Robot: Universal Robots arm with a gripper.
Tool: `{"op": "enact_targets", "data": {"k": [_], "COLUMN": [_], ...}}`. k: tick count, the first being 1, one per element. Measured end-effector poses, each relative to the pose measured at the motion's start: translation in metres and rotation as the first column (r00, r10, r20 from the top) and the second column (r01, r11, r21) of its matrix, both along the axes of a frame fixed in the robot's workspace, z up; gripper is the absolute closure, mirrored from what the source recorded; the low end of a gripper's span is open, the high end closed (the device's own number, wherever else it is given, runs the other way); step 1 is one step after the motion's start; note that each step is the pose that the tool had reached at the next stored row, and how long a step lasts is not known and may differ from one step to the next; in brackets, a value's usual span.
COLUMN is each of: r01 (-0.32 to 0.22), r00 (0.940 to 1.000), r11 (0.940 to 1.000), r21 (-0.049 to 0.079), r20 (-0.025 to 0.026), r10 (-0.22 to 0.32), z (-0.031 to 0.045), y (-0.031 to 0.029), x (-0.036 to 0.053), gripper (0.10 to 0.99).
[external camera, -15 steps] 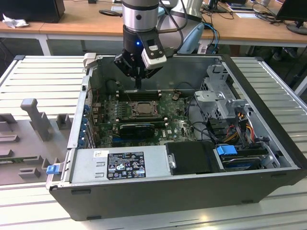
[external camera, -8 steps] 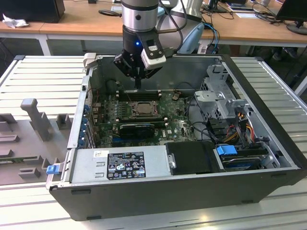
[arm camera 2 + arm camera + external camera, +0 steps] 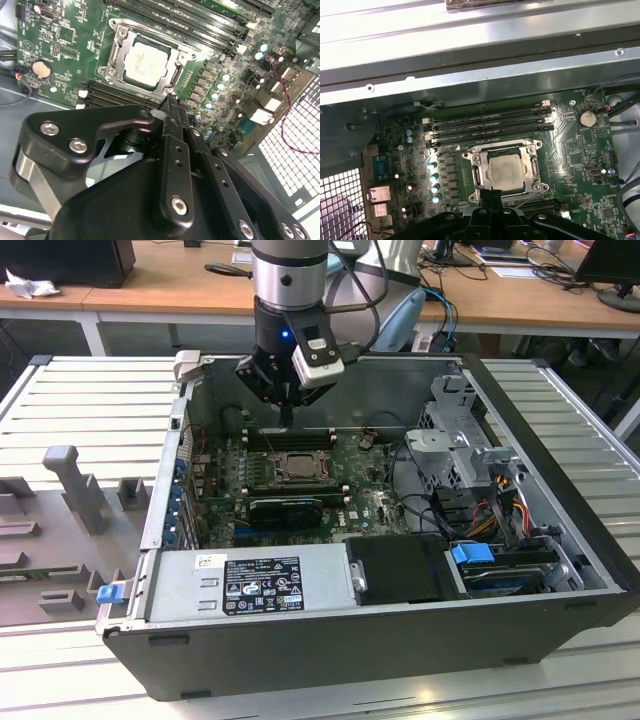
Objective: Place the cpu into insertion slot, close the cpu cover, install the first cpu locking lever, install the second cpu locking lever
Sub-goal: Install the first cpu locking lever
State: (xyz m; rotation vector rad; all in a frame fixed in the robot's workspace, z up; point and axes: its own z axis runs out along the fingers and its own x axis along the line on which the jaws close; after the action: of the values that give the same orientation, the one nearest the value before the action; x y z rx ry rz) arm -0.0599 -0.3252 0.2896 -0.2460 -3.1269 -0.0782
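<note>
Subject: open computer case (image 3: 575, 585) lying on a ribbed metal bench (image 3: 95, 400), green circuit board (image 3: 580, 150) exposed inside.

Tool (image 3: 287, 417): hangs inside the case on the arm, pointing down at the board. In the second wrist view its two black fingers (image 3: 171, 131) are pressed flat against each other with no gap between them, and nothing is held. The tip hovers well above the insertion slot (image 3: 479, 176). There is no contact with the metalwork there.

The cpu (image 3: 148, 62): seated flat in the insertion slot, pale top face upward and level in both wrist views. In the exterior view it lies at the centre of the board (image 3: 297, 468), below and slightly forward of the tool.

The cpu cover (image 3: 156, 40): lies down around the cpu, which shows through its central window.

Locking levers: their position cannot be made out.

Adjacent items: long black memory slots (image 3: 490, 125) run beside the socket, and a round coin battery (image 3: 41, 68) sits well apart from it.
</note>
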Motion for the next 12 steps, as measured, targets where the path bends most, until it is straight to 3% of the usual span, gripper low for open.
{"op": "enact_targets", "data": {"k": [3,9,12], "r01": [-0.018,-0.103,-0.104], "r00": [0.9998,0.9947,0.9946], "r11": [0.9998,0.9946,0.9945], "r21": [0.011,0.014,0.014], "r20": [0.0002,0.0004,0.0015], "r10": [0.018,0.103,0.104], "z": [-0.0031,-0.0090,-0.0123], "y": [0.0000,0.0000,0.0000], "x": [-0.0042,-0.0060,-0.0201], "gripper": [0.980,0.980,0.980]}}
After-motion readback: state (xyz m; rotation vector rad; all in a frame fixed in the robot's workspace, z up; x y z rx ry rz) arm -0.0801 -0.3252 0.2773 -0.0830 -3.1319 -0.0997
